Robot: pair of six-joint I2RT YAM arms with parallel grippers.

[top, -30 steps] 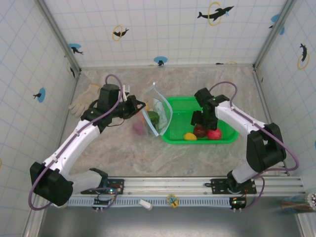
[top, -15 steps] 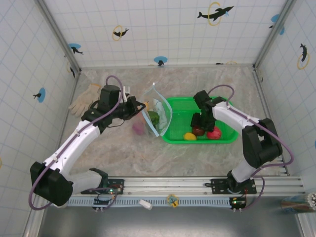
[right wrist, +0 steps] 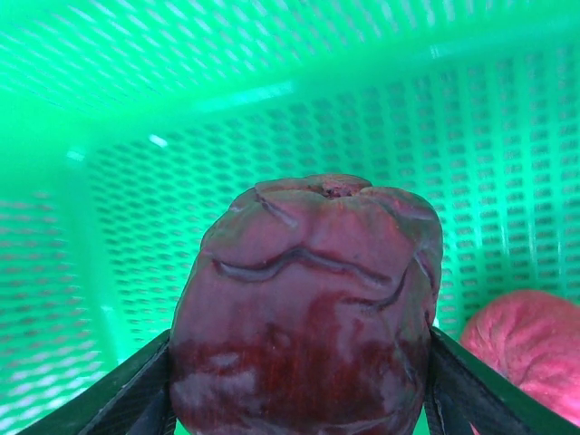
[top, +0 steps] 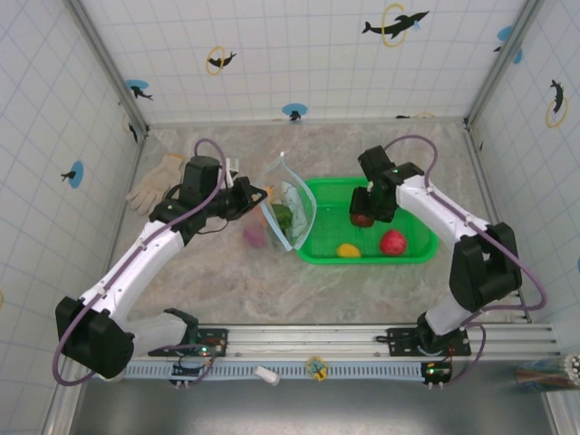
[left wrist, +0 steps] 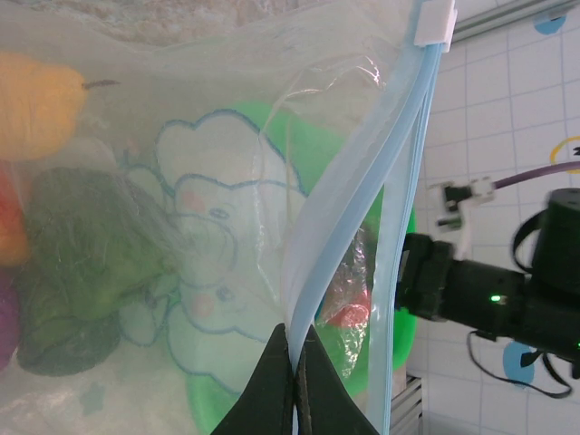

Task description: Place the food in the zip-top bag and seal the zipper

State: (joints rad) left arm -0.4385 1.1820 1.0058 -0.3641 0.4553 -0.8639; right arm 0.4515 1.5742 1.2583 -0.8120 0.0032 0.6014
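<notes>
Zip-top bag (left wrist: 227, 227) pinched at its zipper (left wrist: 344, 208), dark brown fruit (right wrist: 308, 308) gripped.
My left gripper (left wrist: 293, 349) is closed tight on one blue zipper strip. The mouth parts beyond my fingertips, with a dark green piece (left wrist: 82, 263) inside the bag. My right gripper (right wrist: 299, 390) clamps the dark brown fruit between half-spread fingers. The green basket (right wrist: 272, 136) mesh lies behind it, and a red fruit (right wrist: 521, 331) sits just past my right-hand finger.

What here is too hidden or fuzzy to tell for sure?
- Top view: how many pieces lie in the bag; its crumpled plastic covers them.
- Left wrist view: the green piece is blurred by the plastic; the yellow piece is cut by the left edge.
- Right wrist view: the dark red fruit between the right fingers hides the basket floor; the bottom edge cuts its underside.
</notes>
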